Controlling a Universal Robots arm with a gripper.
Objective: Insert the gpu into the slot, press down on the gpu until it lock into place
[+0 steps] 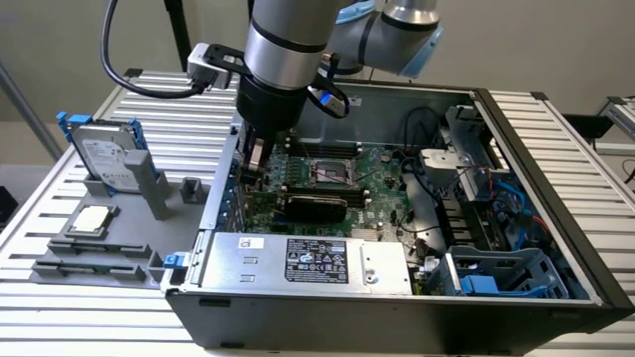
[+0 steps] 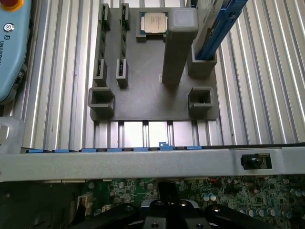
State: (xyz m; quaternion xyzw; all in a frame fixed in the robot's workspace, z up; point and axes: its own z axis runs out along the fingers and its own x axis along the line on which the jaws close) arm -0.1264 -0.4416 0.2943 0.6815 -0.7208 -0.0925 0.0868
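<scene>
Inside the open computer case (image 1: 516,297): the arm reaches down over the motherboard (image 1: 382,175) near the case wall on the exterior view's left.
Pincer (image 1: 254,175): lowered beside the rear wall of the case; its fingers are pressed together. In the wrist view its dark body (image 2: 167,214) hangs just above the green board.
Gpu (image 1: 309,202): flat black card lying across the motherboard, just below the processor socket (image 1: 332,172) and just beside the pincer, toward the exterior view's right of it. Contact between pincer and card cannot be told.
Slot: hidden, not made out under the card.
Power supply (image 1: 308,260): large silver labelled box at the near edge of the case, close to the gpu.
Counter (image 1: 59,216): ribbed metal surface carrying the case and a grey fixture tray (image 2: 143,100).
Fixture tray contents: a processor chip (image 2: 153,22) in its recess, an upright grey post (image 2: 177,43), and a hard drive (image 1: 104,160) standing in a blue-railed holder.
Drive cage (image 1: 501,279): blue plastic frame in the case corner on the exterior view's right.
</scene>
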